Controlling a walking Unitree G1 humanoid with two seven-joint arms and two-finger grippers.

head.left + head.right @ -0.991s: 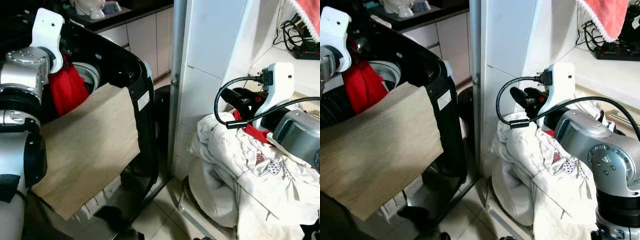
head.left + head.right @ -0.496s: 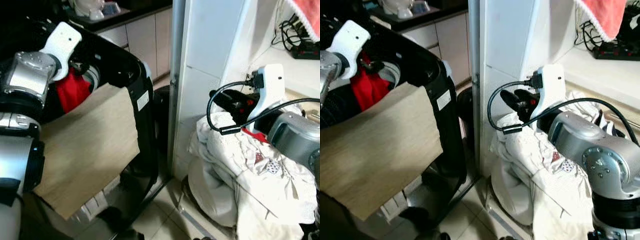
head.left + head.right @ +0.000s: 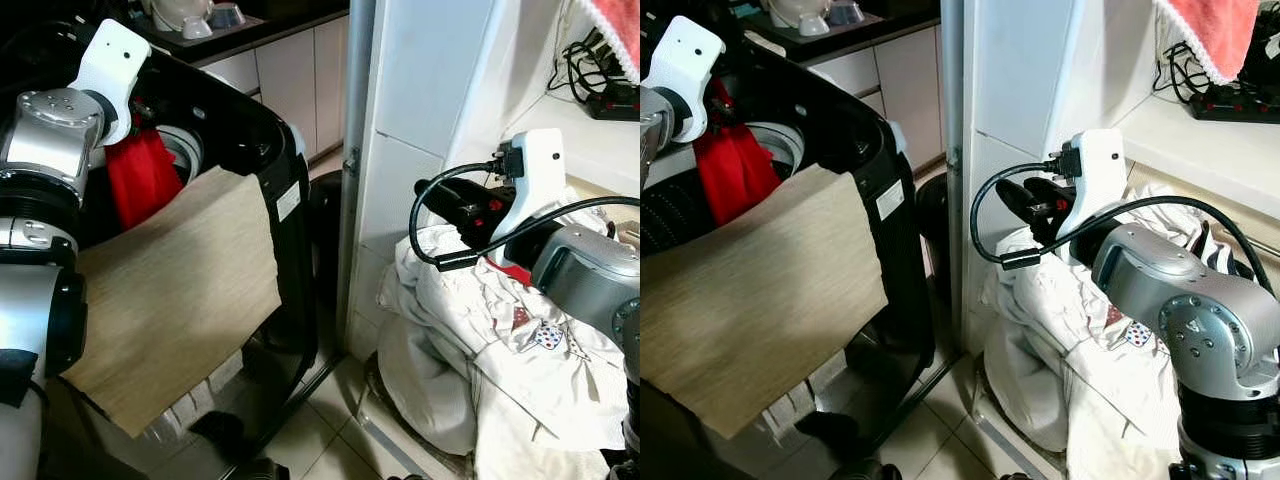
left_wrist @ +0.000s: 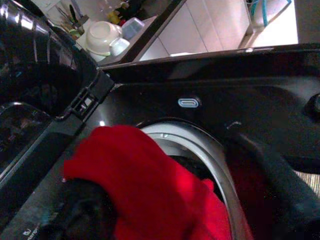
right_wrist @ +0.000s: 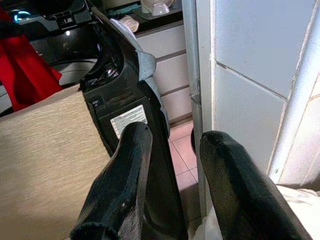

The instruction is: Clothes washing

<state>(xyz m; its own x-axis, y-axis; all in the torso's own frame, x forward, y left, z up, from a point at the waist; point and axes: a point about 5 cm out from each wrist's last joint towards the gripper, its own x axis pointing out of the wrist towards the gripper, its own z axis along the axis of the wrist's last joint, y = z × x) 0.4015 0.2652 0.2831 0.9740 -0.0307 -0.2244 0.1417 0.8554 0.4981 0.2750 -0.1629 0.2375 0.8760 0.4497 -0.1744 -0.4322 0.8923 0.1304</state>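
- Since a second earlier, the right gripper [image 5: 172, 180], fingers apart and empty, had moved leftward over the white laundry heap [image 3: 500, 330].
- Left gripper [image 4: 165, 210] was open with the red cloth garment [image 3: 140, 180] draped over one finger, hung over the black top-loading washer's steel drum [image 4: 200, 145] for dropping in.

Nothing here can actually be read. The black washing machine [image 5: 125, 100] carries a white label [image 5: 129, 120] on its side, just beyond the tips of the right gripper [image 5: 172, 150], but the print on it is too small and blurred to make out. Near the left gripper [image 4: 165, 210], a small silver badge [image 4: 189, 102] sits on the machine's rim, its marking illegible.
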